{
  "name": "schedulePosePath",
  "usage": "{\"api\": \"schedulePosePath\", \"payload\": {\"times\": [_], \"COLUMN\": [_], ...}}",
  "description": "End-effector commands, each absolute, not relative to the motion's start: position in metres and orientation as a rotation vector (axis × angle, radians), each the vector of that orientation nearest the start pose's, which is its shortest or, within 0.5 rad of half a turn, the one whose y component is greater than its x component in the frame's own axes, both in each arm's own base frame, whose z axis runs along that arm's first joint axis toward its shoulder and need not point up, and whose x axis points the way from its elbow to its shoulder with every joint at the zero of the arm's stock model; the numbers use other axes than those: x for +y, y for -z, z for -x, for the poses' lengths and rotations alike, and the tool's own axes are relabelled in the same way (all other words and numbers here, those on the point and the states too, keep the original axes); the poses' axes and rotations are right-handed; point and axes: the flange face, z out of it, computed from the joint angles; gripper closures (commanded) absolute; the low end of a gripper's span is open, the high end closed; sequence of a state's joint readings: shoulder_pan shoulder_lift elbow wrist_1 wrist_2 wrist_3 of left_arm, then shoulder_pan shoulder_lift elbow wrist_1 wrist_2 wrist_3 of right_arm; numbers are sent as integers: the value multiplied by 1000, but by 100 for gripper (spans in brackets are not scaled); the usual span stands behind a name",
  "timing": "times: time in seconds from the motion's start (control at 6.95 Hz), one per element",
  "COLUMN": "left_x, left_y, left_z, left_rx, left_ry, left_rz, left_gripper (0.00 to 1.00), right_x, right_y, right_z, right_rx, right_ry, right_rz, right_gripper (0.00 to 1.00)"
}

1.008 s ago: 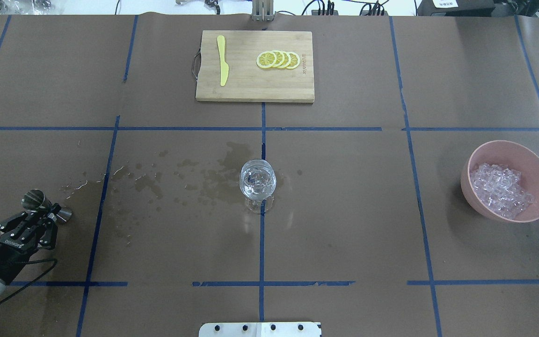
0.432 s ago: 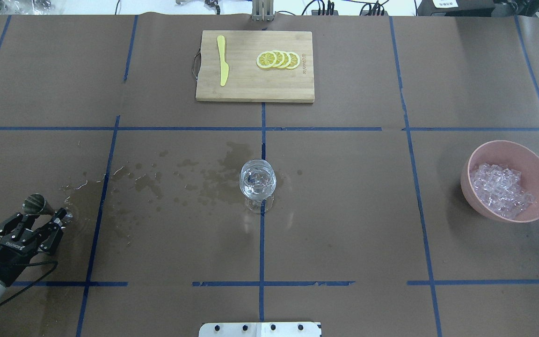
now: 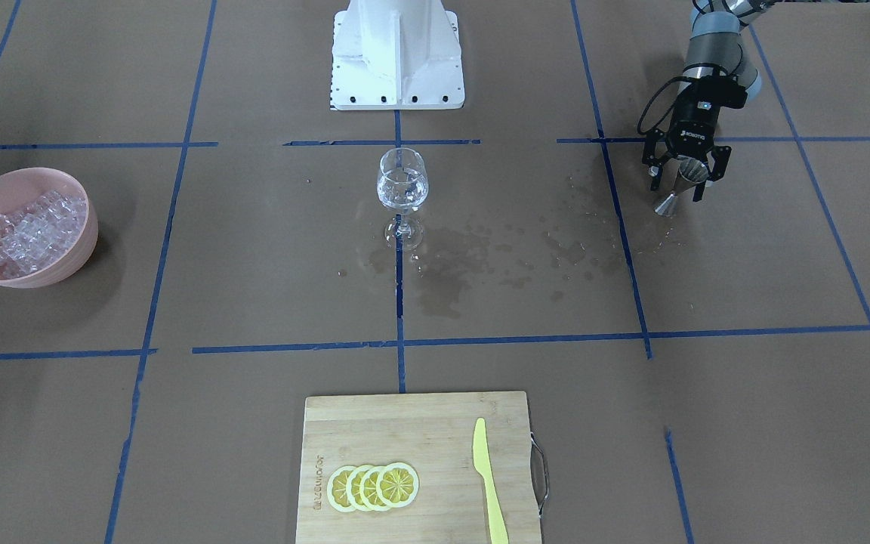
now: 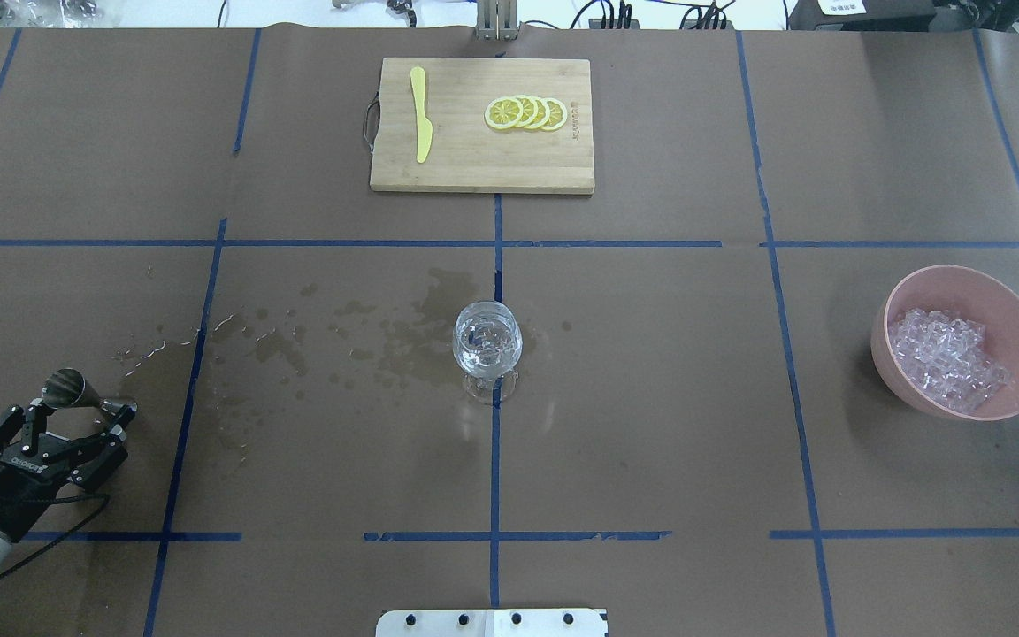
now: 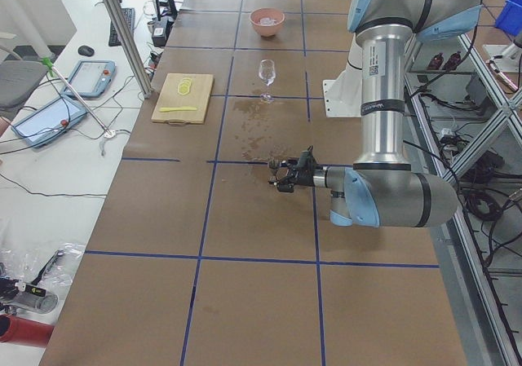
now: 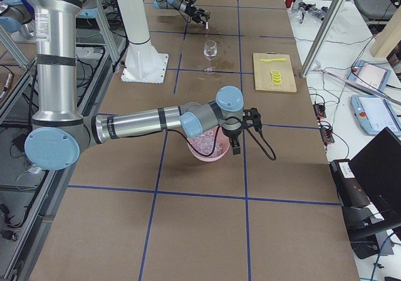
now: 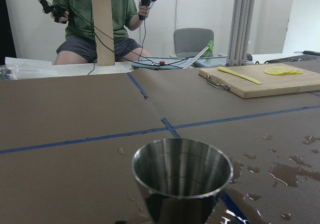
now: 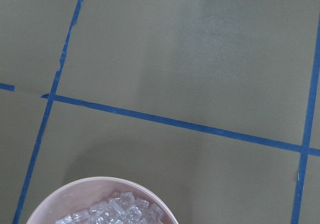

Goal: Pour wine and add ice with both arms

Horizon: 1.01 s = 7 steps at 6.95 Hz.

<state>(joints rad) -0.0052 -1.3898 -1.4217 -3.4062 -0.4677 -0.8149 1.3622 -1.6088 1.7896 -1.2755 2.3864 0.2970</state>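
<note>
A clear wine glass (image 4: pixel 487 341) stands at the table's middle; it also shows in the front view (image 3: pixel 402 181). The ice (image 4: pixel 943 354) lies in a pink bowl (image 4: pixel 883 341) at the right. My left gripper (image 4: pixel 76 410) is open low at the table's left. A steel jigger (image 4: pixel 67 387) stands upright on the table between its spread fingers, apart from them; the left wrist view shows its cup (image 7: pixel 182 171) close up. My right gripper (image 6: pixel 236 144) shows in the exterior right view, above the bowl, and I cannot tell whether it is open. The right wrist view shows the bowl's rim (image 8: pixel 100 181) and ice (image 8: pixel 115 209).
A wooden cutting board (image 4: pixel 481 168) with lemon slices (image 4: pixel 525 113) and a yellow knife (image 4: pixel 422 113) lies at the far middle. Wet stains (image 4: pixel 368 336) spread left of the glass. The white pedestal (image 3: pixel 397 53) stands at the robot's side.
My left gripper has opened and let go of the jigger, which went from tilted in the fingers to standing on the table. The gripper has drawn back slightly.
</note>
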Motion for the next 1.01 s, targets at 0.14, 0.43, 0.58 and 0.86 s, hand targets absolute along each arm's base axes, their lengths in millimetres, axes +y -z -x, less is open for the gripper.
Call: {"api": "schedulePosePath", "payload": {"times": [0.14,0.43,0.58,0.86], "left_x": [-224,-224,-222,-222], "left_y": [-609,-610,-607,-608], "left_z": [-341,-337,-337,-334], "left_rx": [925,899,918,937], "left_ry": [293,337,350,366], "left_rz": [-1259,-1283,-1281,-1279], "left_gripper": [0,0,0,0], "right_x": [-491,-491,-492,-492], "right_y": [-524,-523,-518,-505], "right_z": [43,43,44,49], "right_rx": [-895,-897,-904,-918], "right_ry": [65,61,18,-28], "right_rz": [-221,-221,-206,-191], "right_gripper": [0,0,0,0]}}
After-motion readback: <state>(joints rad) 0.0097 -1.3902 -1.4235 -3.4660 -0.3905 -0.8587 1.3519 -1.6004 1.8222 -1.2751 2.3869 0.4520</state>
